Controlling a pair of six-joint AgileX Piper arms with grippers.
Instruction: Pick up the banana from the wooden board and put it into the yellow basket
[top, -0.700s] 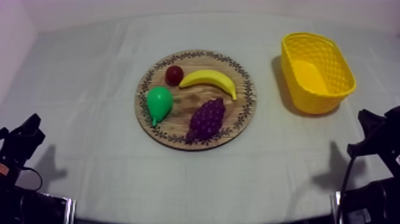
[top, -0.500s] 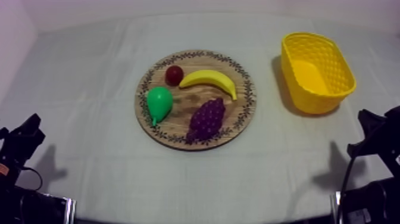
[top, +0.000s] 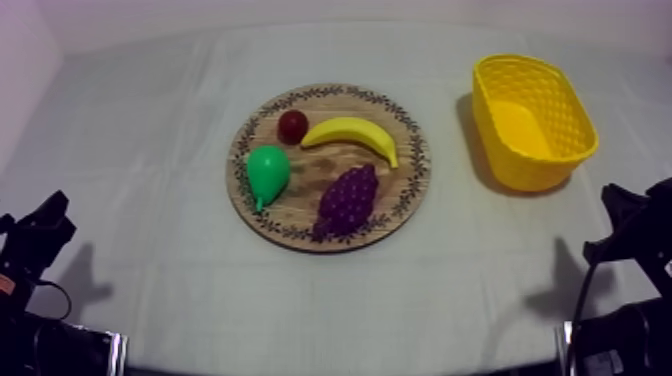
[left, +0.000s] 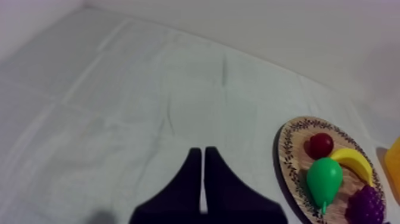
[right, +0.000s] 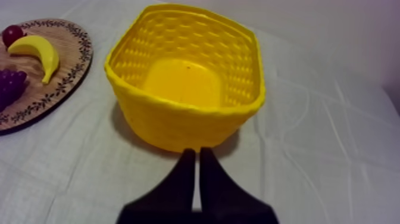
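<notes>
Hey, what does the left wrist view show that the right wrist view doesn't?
Left wrist, not right: the pear and the shut left tool. Right wrist, not left: the shut right tool and the inside of the empty basket. Both: the board with the banana, small red fruit and grapes on it.

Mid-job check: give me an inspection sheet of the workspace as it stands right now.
Surface: grey-white cloth, lightly creased.
Job's things: banana lies on the wooden board, beside the small red fruit; yellow basket upright, nothing in it, right of the board.
Clutter: pear and grapes, both on the board.
Hands: left hand shut on nothing, over bare cloth; right hand shut on nothing, facing the basket.
Cables: nothing seen around board or basket.
Surroundings: pale wall behind the table.
</notes>
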